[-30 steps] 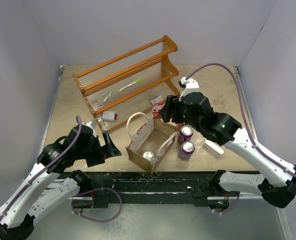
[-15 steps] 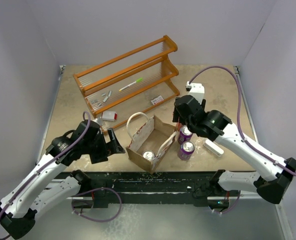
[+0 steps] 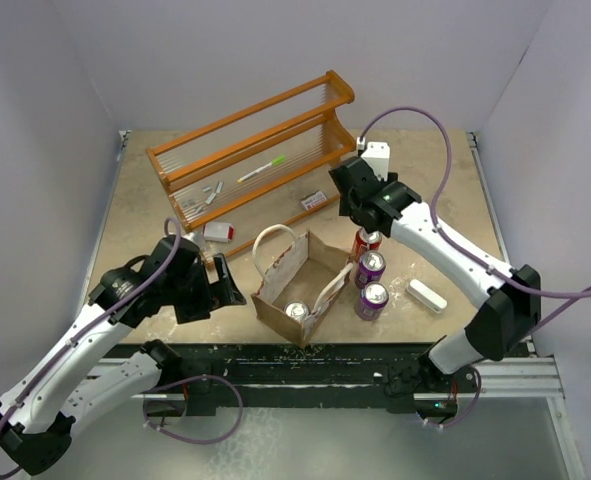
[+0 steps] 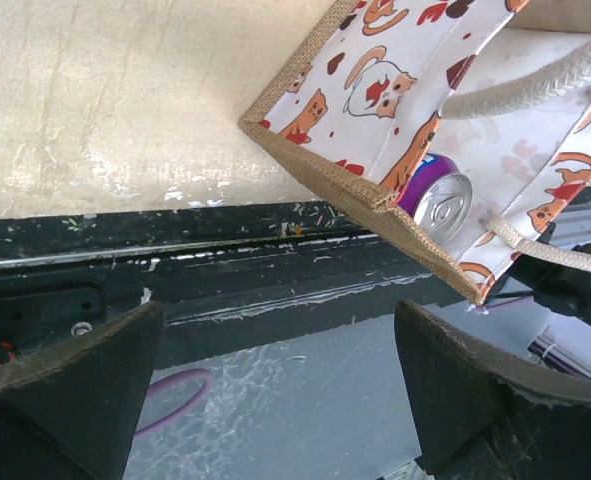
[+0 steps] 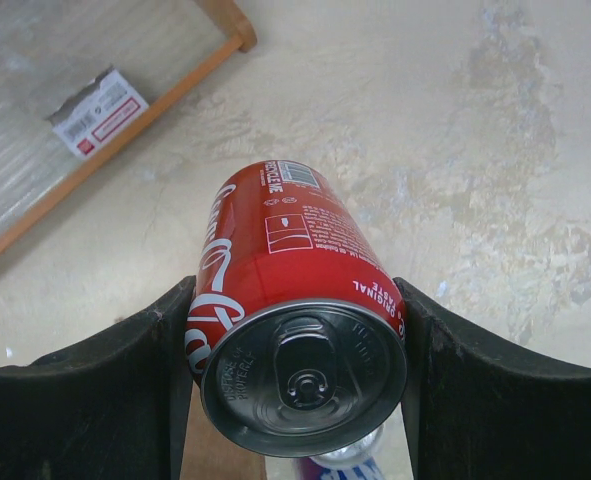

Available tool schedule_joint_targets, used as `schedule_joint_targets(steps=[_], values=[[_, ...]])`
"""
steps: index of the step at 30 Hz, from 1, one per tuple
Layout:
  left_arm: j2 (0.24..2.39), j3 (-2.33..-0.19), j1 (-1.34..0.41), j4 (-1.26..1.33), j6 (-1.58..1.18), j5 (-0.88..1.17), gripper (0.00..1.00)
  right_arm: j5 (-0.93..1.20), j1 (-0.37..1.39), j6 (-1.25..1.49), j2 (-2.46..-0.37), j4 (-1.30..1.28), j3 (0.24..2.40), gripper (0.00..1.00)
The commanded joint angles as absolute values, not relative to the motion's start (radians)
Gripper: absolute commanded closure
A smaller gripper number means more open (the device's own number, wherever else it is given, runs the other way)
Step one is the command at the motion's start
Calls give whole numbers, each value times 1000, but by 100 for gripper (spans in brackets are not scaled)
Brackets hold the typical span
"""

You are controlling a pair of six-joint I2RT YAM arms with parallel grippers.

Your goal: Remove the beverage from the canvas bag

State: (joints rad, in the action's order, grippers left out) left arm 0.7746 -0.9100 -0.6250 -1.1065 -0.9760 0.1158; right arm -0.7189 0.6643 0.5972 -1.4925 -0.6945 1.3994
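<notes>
The canvas bag (image 3: 275,304) stands open at the table's front centre, with tan edges, cat-print panels and two white handles. A purple can (image 3: 296,311) stands inside its near corner and also shows in the left wrist view (image 4: 441,201). My right gripper (image 3: 363,228) is shut on a red cola can (image 3: 366,241) and holds it tilted in the air, behind another red can and two purple cans (image 3: 372,266) that stand right of the bag. In the right wrist view the fingers press both sides of the red can (image 5: 300,250). My left gripper (image 3: 222,288) is open and empty, left of the bag (image 4: 325,178).
A wooden rack (image 3: 255,150) holding a green pen stands at the back. A small red-and-white box (image 3: 218,232) and a card (image 3: 315,200) lie by its foot. A white bar (image 3: 427,294) lies right of the cans. The table's front edge (image 4: 275,260) is close under my left gripper.
My right gripper carried the red can from over the bag's far side to the right and down, behind the purple cans. My left gripper edged a little toward the bag.
</notes>
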Motion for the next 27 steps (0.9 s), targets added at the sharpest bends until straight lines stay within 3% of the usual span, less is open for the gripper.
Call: schedule_joint_targets(steps=[1,14,27], values=[[782,-966,-630,-1149,-932,71,1,-774,630,558,-1534,-598,1510,100],[897,-1027,-630,-1156,-836,26,1,-621,520,620,-1827,-764,1668,100],[965,-1070,-629,-1137,-789,8,1,-448,442,623,-1887,-740,1620,100]])
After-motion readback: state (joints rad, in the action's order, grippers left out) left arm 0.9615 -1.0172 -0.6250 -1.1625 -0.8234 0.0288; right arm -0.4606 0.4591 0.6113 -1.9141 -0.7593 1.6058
